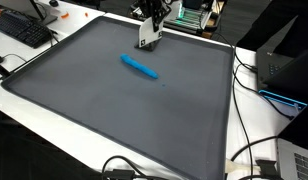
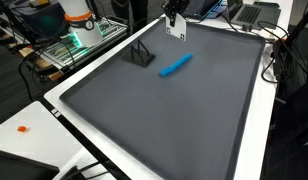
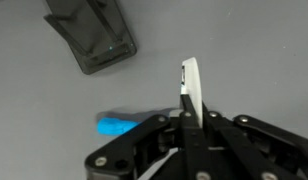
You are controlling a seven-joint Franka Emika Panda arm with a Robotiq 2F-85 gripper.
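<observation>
My gripper (image 1: pixel 147 28) hangs over the far edge of the grey mat (image 1: pixel 114 110), also seen in an exterior view (image 2: pixel 174 14). It is shut on a thin white flat object (image 3: pixel 194 85) that sticks out beyond the fingertips (image 3: pixel 189 113) and shows in both exterior views (image 1: pixel 146 41) (image 2: pixel 177 28). A long blue object (image 1: pixel 140 67) lies flat on the mat a little toward the middle (image 2: pixel 175 66). In the wrist view its blue end (image 3: pixel 118 127) shows beside the fingers. A dark grey stand (image 2: pixel 142 54) sits on the mat nearby (image 3: pixel 94 35).
The mat lies on a white table (image 2: pixel 34 115). A keyboard (image 1: pixel 22 30) and cables (image 1: pixel 256 80) lie beyond the mat's edges. A black box with a blue light (image 1: pixel 284 75) stands at one side. Electronics (image 2: pixel 79 30) stand behind the table.
</observation>
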